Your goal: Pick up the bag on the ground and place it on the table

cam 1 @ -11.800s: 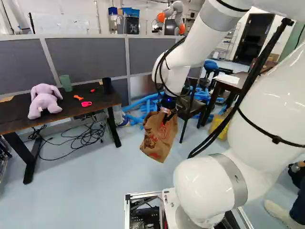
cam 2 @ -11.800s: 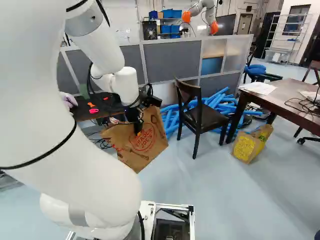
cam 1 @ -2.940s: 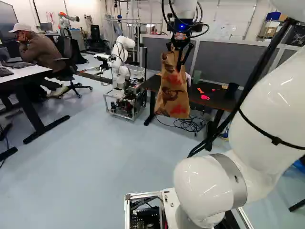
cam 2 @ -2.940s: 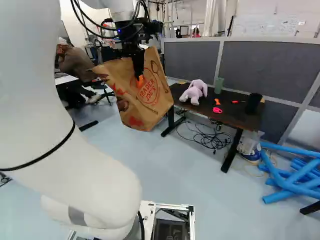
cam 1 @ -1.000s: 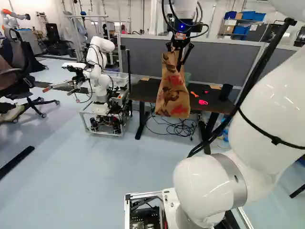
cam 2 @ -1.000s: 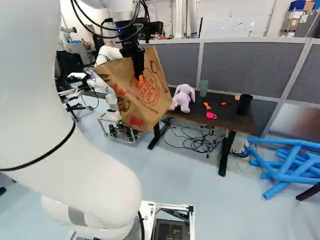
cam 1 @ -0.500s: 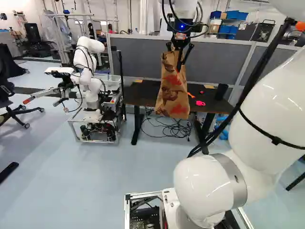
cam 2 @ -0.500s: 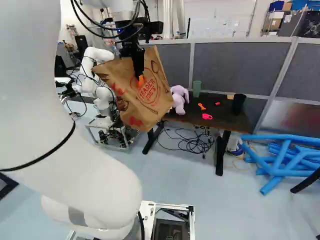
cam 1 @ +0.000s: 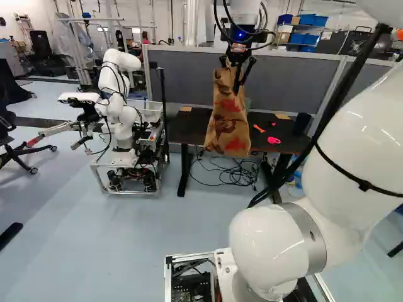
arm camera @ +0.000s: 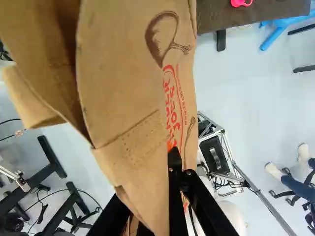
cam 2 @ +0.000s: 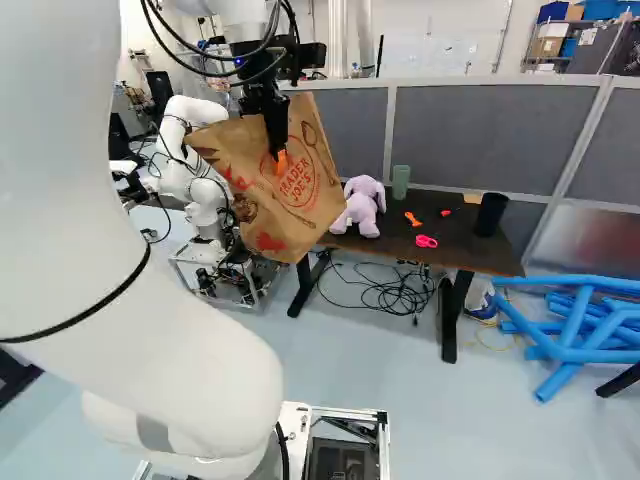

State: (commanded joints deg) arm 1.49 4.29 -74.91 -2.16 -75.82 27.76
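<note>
**Brown paper bag [cam 2: 255, 205] hangs in the grasp of a black two-fingered gripper [cam 2: 281, 158]**

The fingers pinch the bag near its top, above the pale blue floor [cam 2: 380, 375]. Beyond stands a dark rectangular table [cam 2: 458, 240] bearing a lilac plush animal [cam 2: 361, 208] (floppy ears and all) and a green cylindrical cup [cam 2: 400, 181].
</note>
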